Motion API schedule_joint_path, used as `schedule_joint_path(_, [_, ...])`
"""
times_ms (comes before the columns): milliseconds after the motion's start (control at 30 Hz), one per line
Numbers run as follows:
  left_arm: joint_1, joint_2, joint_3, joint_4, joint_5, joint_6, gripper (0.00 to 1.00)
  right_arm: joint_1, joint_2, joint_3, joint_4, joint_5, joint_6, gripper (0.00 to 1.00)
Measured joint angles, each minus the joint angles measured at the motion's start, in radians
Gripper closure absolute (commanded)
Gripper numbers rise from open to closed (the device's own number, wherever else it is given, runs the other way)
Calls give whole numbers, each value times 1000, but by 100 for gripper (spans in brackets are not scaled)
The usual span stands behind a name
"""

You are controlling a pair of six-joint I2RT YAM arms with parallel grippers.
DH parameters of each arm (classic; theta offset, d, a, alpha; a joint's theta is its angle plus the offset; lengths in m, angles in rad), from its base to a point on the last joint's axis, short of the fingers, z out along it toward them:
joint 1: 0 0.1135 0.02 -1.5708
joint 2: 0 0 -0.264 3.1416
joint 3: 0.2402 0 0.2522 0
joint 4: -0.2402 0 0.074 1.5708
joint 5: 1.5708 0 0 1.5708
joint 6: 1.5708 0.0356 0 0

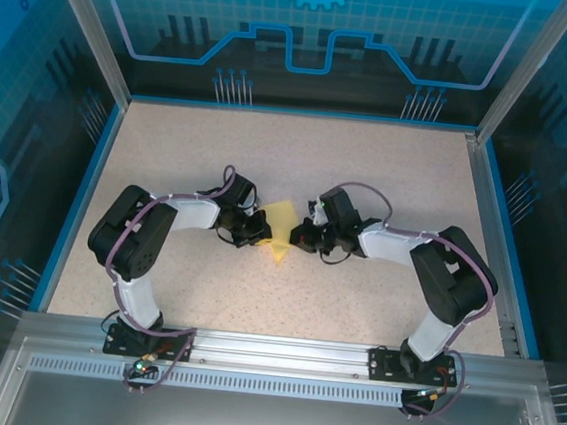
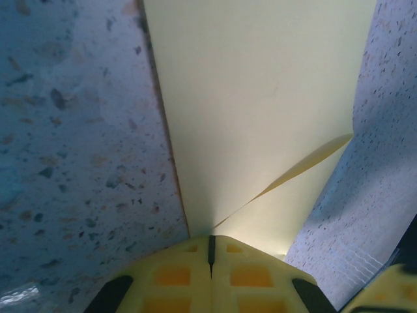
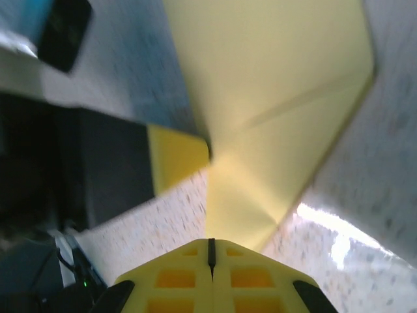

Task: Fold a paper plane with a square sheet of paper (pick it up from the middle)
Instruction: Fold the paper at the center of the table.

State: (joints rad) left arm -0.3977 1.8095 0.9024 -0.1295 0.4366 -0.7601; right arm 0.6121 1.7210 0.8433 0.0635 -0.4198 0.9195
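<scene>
The square sheet of paper (image 1: pixel 282 220) is pale yellow and lies between both grippers at the table's middle, partly folded with a point toward the near side. My left gripper (image 1: pixel 262 235) is shut on its left edge. In the left wrist view the sheet (image 2: pixel 260 98) fans out from the closed jaws (image 2: pixel 210 237), with a diagonal flap edge across it. My right gripper (image 1: pixel 300 237) is shut and empty beside the sheet. In the right wrist view the creased sheet (image 3: pixel 273 98) lies beyond the closed jaws (image 3: pixel 210 241), and a yellow finger of the left gripper (image 3: pixel 176 156) touches its far edge. A paper plane is out of view.
The speckled beige tabletop (image 1: pixel 299 154) lies under the paper. Blue panel walls (image 1: pixel 310 44) enclose the back and sides. An aluminium rail (image 1: pixel 280 353) carrying both arm bases runs along the near edge. The arms' elbows bend outward to the left (image 1: pixel 131 233) and right (image 1: pixel 453 274).
</scene>
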Motion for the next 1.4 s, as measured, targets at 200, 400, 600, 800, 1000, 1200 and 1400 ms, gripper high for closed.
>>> schedule_joint_path(200, [0,0,0,0,-1,0,100,44,43,-8,52,-43,32,100])
schedule_joint_path(400, [0,0,0,0,-1,0,100,51,121,0,90,-72,46,100])
schedule_joint_path(600, [0,0,0,0,-2,0,100,57,148,2,98,-82,45,100])
schedule_joint_path(800, [0,0,0,0,-2,0,100,57,141,2,98,-83,42,100])
schedule_joint_path(1000, [0,0,0,0,-2,0,100,82,84,2,94,-82,23,100])
schedule_joint_path(1200, [0,0,0,1,-2,0,100,103,86,2,75,-60,6,100])
schedule_joint_path(1400, [0,-2,-2,3,-2,0,100,114,112,4,26,-13,-14,100])
